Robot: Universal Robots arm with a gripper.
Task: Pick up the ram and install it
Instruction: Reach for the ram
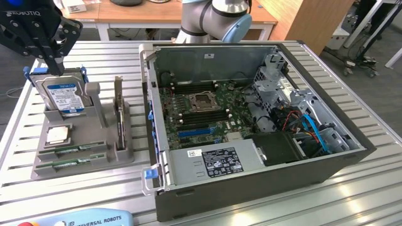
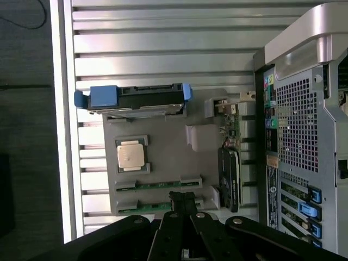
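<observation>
Now your gripper [image 1: 56, 70] hangs with its fingers pressed together and nothing between them, above the end of the gray fixture [image 1: 116, 153] where the hard drive [image 1: 64, 96] with the blue label stands upright. You find the two ram sticks at the opposite end of that fixture. Each is seated in its own slot and they run parallel, the first ram stick [image 1: 78, 149] closer to the square silver processor [image 1: 58, 135] and the second ram stick [image 1: 69, 163] at the fixture's outer edge. Neither touches the gripper. An expansion card [image 1: 118, 113] stands on edge along the fixture's side toward the open computer case [image 1: 251, 188], on the exterior view's right. Inside the case lies the motherboard [image 1: 188, 110] with its CPU socket [image 1: 204, 101]. Fixture and case both rest on the slatted aluminium table [image 1: 351, 197].
</observation>
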